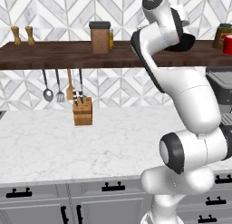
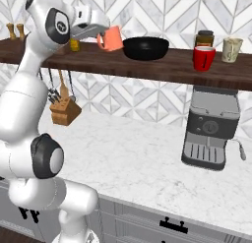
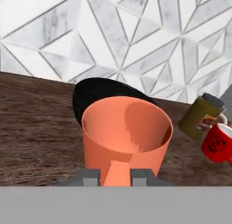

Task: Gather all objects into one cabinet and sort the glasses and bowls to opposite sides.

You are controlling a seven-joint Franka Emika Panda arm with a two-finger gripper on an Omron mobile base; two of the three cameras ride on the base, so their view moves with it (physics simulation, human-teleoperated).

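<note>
One salmon-orange cup [image 2: 113,38] was held by the gripper [image 2: 101,36], the two dark fingertips [image 3: 90,177] closed on its handle, one on each side in the hand view. The cup (smooth, matte, handled, slightly tapered) was tilted, with its open mouth facing the camera on the hand, and was raised just above the dark wooden shelf [image 2: 162,65].

One black bowl [image 2: 145,47] was seen resting on the shelf just beside the cup, on the side away from the arm; it was wide, shallow and glossy. In the hand view the bowl [image 3: 97,94] lay directly behind the cup.

Further along the shelf toward its right end, one red mug [image 2: 203,58], one brown jar [image 2: 204,39] with a dark lid and one pale mug [image 2: 232,49] were counted. Toward the left end, one brown canister [image 1: 100,37] with a dark lid and two small wooden shakers [image 1: 22,35] were standing.

Below the shelf, on the white marble counter [image 2: 147,163], one wooden knife block [image 2: 64,111] and one grey espresso machine [image 2: 211,129] were placed well apart. Four utensils [image 1: 59,87] were hung under the shelf.
</note>
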